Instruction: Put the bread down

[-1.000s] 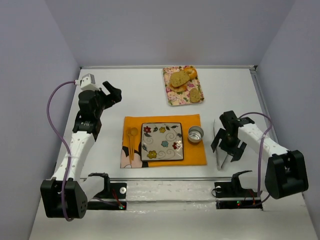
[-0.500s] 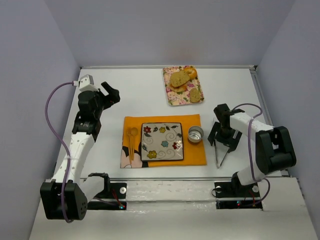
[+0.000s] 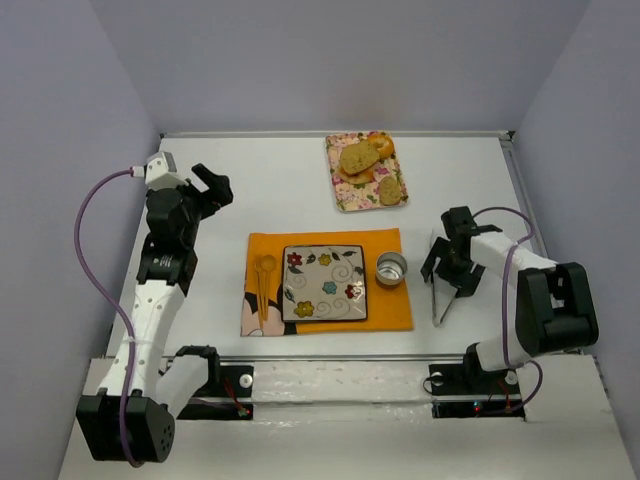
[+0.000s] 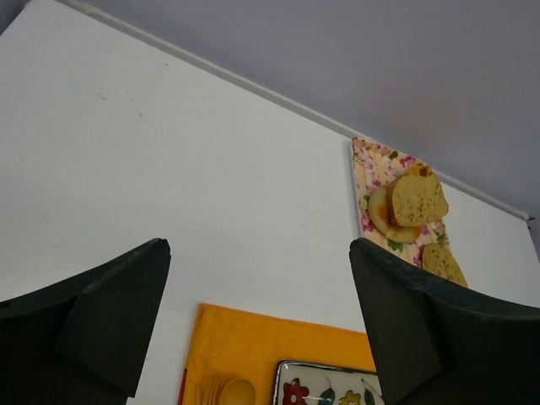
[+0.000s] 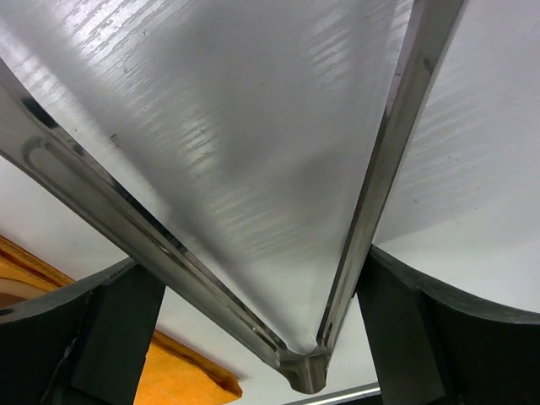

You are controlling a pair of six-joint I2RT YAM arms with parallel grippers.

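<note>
The bread (image 3: 388, 190), a small roundish tan slice, lies on the near end of a floral tray (image 3: 340, 185) at the back of the table. A larger oval slice (image 3: 357, 157) and an orange bun (image 3: 381, 143) lie behind it. The left wrist view shows the bread (image 4: 443, 263) partly hidden behind my finger. My left gripper (image 3: 210, 185) (image 4: 257, 253) is open and empty, up over the back left of the table. My right gripper (image 3: 455, 270) (image 5: 253, 270) is open, low over metal tongs (image 3: 441, 300) (image 5: 308, 371), with a finger on either side of them.
An orange placemat (image 3: 385, 315) lies in the middle and carries a square flowered plate (image 3: 325, 283), a small metal cup (image 3: 391, 268) and a wooden spoon (image 3: 264, 275). Walls close the table on the left, the back and the right.
My right arm has moved toward the back of the table and its gripper has shifted over the tongs, which have turned a little on the table. My left arm has swung slightly to the left.
</note>
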